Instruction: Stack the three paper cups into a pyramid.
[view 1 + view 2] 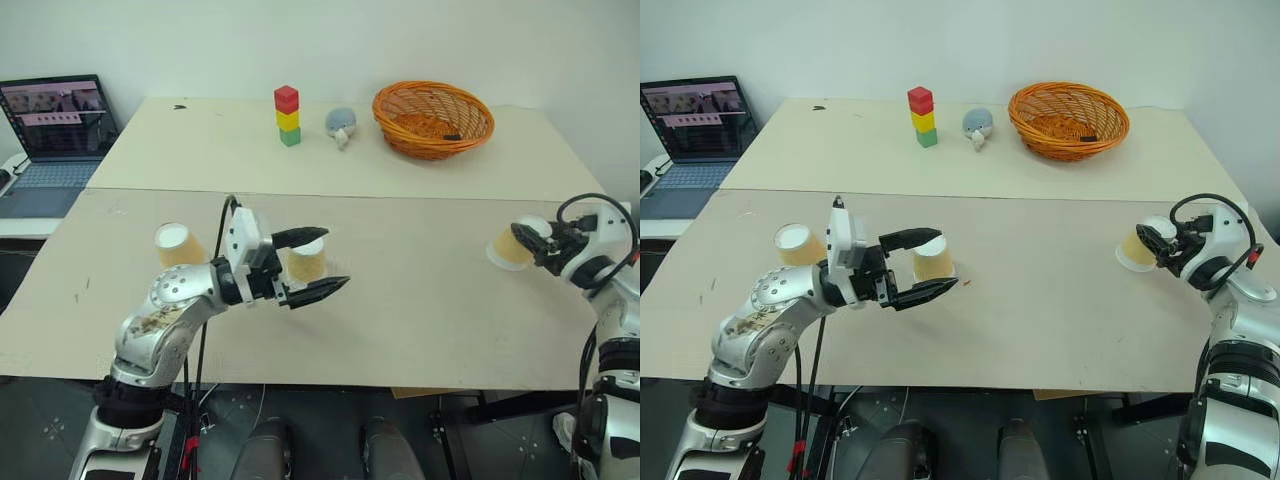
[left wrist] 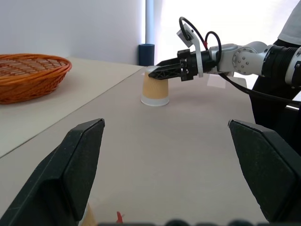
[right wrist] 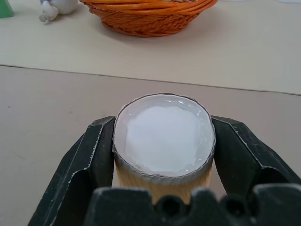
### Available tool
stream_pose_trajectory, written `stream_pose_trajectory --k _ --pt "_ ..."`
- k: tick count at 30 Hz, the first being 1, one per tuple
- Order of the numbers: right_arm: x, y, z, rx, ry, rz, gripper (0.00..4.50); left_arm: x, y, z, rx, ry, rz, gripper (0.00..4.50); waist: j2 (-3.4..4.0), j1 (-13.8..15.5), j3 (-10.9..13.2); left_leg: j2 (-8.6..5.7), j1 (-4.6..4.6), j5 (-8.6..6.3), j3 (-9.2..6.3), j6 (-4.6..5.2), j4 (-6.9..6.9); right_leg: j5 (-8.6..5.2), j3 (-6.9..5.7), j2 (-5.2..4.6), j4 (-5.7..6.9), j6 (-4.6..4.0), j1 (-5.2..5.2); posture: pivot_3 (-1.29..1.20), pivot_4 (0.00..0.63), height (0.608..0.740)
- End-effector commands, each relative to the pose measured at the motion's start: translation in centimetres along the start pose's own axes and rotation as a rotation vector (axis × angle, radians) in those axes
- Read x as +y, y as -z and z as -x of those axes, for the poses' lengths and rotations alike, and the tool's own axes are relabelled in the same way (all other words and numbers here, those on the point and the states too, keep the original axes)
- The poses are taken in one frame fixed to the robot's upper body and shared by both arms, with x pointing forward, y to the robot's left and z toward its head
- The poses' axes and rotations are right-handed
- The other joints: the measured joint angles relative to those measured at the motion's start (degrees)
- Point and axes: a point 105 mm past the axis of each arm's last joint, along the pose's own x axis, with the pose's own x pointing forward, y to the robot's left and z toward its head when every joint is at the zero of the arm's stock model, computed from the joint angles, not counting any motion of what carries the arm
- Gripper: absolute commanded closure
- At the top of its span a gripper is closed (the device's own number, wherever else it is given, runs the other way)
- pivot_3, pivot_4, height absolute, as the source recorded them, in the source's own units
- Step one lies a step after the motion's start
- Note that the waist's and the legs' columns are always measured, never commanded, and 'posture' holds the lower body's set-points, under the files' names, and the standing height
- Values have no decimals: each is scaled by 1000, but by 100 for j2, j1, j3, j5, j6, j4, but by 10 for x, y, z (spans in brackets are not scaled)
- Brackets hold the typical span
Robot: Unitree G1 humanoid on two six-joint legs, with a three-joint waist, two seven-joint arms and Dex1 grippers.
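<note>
Right gripper [image 3: 162, 155] is pinching an upside-down paper cup [image 1: 511, 247] at the table's [image 1: 420, 300] right side, while the left gripper [image 1: 312, 264] is hanging wide open near a second cup [image 1: 306, 262].

The right fingers are pressing on both sides of the cup near its white base, and the base outline is looking slightly squashed, so squeezing harder could crumple the thin paper; a light hold so high up could also let the cup tip or slip as it is lifted. The left gripper is holding nothing: its fingers are standing open near the middle cup, seemingly without touching it, and any sideways drift could knock that cup over. The third cup [image 1: 178, 245] is standing behind the left arm, near the middle one, so a swinging forearm could bump it.
</note>
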Motion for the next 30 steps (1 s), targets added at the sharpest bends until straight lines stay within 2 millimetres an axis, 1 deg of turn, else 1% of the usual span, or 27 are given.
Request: stream_pose_trajectory --k 1,3,5,6,7,9,10,12,14,16,18,21,26,30 --pt "-7 -27 1 -62 12 69 1745 -1 -19 5 -44 -15 -42 0 0 0 0 -1 0 0 0 0 0 0 0 0 0 0 0 0 150 681" --pt "-2 -39 -3 -93 -12 68 1745 1 -27 11 -56 -35 -32 0 0 -1 0 0 0 1 0 -1 0 0 0 0 1 0 -1 0 150 681" --pt "14 -55 -9 -134 -92 52 1745 0 -30 19 -43 -42 -17 0 2 -24 2 1 0 0 0 -1 0 0 0 0 2 0 -3 0 150 681" --pt "23 -61 -11 -145 -142 41 1745 -1 -30 23 -34 -43 -9 0 3 -43 2 2 0 0 0 -1 -2 0 2 0 2 0 -5 0 150 681" --pt "38 -67 -12 -151 -223 26 1745 -2 -29 27 -21 -48 0 0 3 -50 2 3 0 1 0 -1 -5 0 2 0 2 0 -5 0 150 681" --pt "59 -73 -12 -150 -337 3 1745 -2 -28 32 -7 -60 11 0 3 -56 2 4 1 1 -2 -2 -8 0 2 1 2 0 -5 0 150 681" --pt "75 -76 -10 -140 -423 -1 1745 -2 -27 36 2 -71 18 0 3 -44 2 5 2 1 -4 -2 -8 0 1 0 3 0 -3 0 150 681" --pt "119 -76 -6 -79 -653 15 1745 -2 -22 43 26 -97 22 0 4 -47 2 4 2 3 -4 -5 -8 1 0 -1 3 -2 -4 0 150 681" --pt "145 -73 0 -24 -785 31 1745 -2 -19 47 45 -110 17 0 4 -44 2 9 4 3 -7 -5 -10 1 0 0 4 -2 -4 0 150 681" --pt "179 -64 4 30 -948 79 1745 -2 -15 50 50 -137 17 0 4 -15 2 8 4 3 -9 -5 -10 1 -4 -1 3 -2 -3 0 150 681" --pt "201 -60 5 50 -1045 115 1745 -2 -13 51 51 -155 18 0 2 13 3 6 4 3 -10 -5 -10 1 -7 -4 0 -2 -1 0 150 681" --pt "217 -57 1 52 -1117 154 1745 -3 -12 52 54 -171 13 0 2 37 4 -1 3 4 -12 -6 -10 2 -11 -11 -4 -3 -1 0 150 681" --pt "232 -55 -13 36 -1163 182 1745 -4 -12 54 53 -201 4 0 1 11 4 1 3 5 -12 -8 -12 3 -14 -9 -7 -5 -1 0 150 681" --pt "242 -55 -19 24 -1200 190 1745 -6 -13 55 53 -212 1 0 1 7 4 0 4 12 -13 -20 -23 6 -17 -7 -8 -9 -4 0 150 681"
